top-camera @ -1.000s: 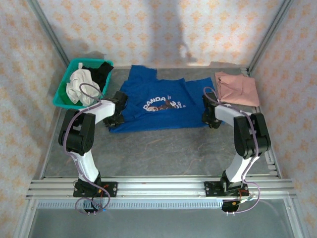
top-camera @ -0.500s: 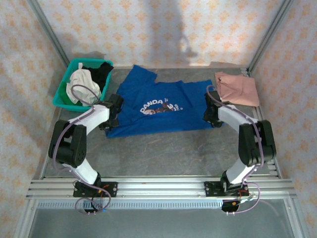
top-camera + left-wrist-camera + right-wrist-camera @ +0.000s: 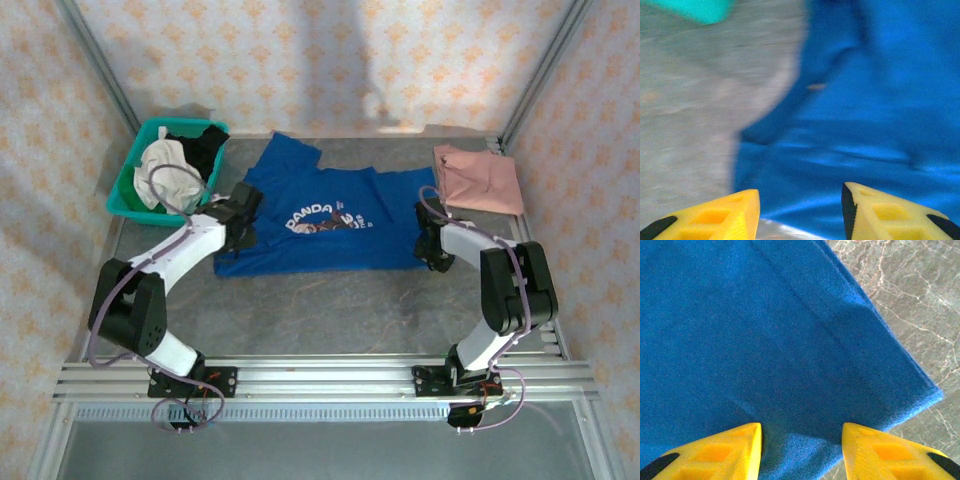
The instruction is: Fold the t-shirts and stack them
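I am looking down on a grey table (image 3: 330,310) with the royal blue t-shirt (image 3: 300,250) spread flat at its middle, chest graphic and white lettering facing up. Its longer span runs left to right, and one sleeve points toward the back wall. The plain pink t-shirt (image 3: 480,180) lies folded at the back right corner, well apart from the blue one. A teal basket (image 3: 118,192) holding white and black cloth sits at the back left. The left gripper (image 3: 240,212) is at the blue shirt's left edge, and the right gripper (image 3: 430,248) is at its right edge, so the shirt lies between them. In the left wrist view, which is blurred, the yellow fingers (image 3: 740,210) stand partly apart with blue cloth ahead. In the right wrist view the fingers (image 3: 740,445) are also partly apart over flat blue cloth near a corner. Neither seems to pinch anything. I judge each arm best placed to grasp its own side.
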`<state>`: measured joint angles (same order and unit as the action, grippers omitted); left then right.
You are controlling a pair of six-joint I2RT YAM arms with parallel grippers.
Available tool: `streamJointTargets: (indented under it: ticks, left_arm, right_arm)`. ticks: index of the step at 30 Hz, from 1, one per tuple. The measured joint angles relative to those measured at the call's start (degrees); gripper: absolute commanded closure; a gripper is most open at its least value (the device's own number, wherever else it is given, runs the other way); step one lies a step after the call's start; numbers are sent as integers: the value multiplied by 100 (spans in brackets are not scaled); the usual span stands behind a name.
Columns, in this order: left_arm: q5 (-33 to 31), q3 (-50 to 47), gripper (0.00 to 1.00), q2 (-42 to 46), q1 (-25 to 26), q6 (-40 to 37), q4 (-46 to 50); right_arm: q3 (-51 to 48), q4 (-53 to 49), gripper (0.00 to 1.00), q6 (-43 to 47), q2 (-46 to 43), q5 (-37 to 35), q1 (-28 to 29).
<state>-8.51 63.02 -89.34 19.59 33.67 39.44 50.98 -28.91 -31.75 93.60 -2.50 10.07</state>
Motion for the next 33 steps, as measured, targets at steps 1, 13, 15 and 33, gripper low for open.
streamJointTargets:
  ticks: [1, 13, 15, 33]
  left_arm:
    - [188, 101, 51, -151, 170, 52, -188]
    - [1222, 485, 77, -1742, 286, 439, -997]
    - [1226, 623, 83, -1784, 286, 411, -1014]
    - [710, 2656, 100, -2815, 293, -269, -164]
  right_arm:
    - [-4, -2, 54, -2, -13, 0, 0]
    - [-101, 48, 54, 7, -85, 42, 0]
    - [-149, 52, 54, 7, -133, 42, 0]
    - [-203, 114, 54, 50, -179, 61, 0]
